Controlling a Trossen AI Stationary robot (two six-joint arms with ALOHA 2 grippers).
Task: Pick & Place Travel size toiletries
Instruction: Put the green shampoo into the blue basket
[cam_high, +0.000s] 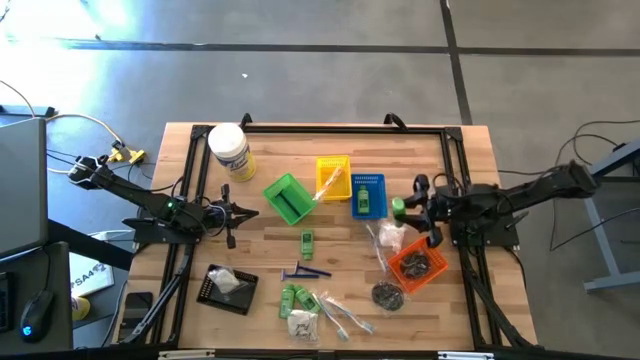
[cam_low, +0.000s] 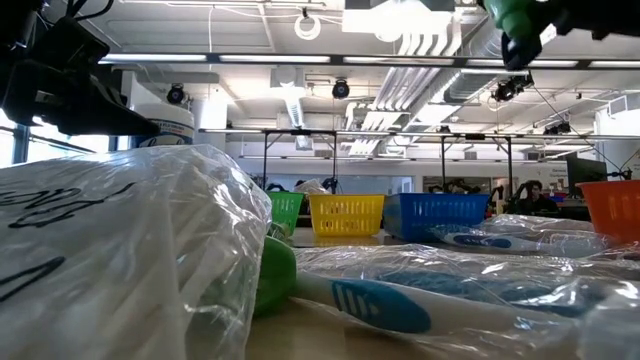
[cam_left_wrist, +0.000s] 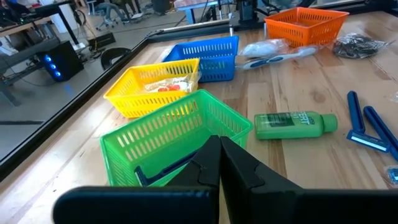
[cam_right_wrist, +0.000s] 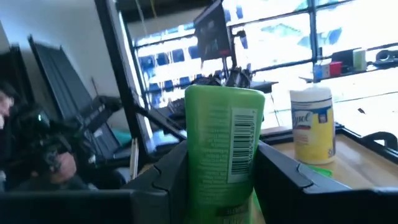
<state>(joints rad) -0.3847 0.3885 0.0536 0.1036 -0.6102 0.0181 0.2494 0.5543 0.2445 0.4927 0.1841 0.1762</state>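
Gripped close in front of the right wrist camera, a green bottle (cam_right_wrist: 225, 152) stands upright between the right gripper (cam_right_wrist: 222, 180)'s two dark fingers, clamped on its sides, barcode facing out. From above, that right gripper (cam_high: 412, 209) hangs over the worktop (cam_high: 260, 240) just beside the blue basket (cam_high: 368, 195), with the orange basket (cam_high: 415, 265) nearer the front edge. The left gripper (cam_high: 232, 213) waits with its fingers pressed together near the green basket (cam_high: 288, 198), holding nothing.

Other toiletries lie loose on the wood: a second green bottle (cam_high: 307, 241) near the middle, blue razors (cam_high: 305, 272), wrapped toothbrushes (cam_high: 345, 315) and more small green bottles (cam_high: 293, 297) near the front edge. A yellow basket (cam_high: 333, 177) sits between the green and blue ones, and a big white jar (cam_high: 230, 150) stands at the far left corner.

The step in hand looks like carrying the bottle to a basket, probably the blue one alongside. To do it well, keep the grip firm, centre the bottle fully over the basket opening, lower it below the rim, then release, so it does not catch the wall or bounce out.
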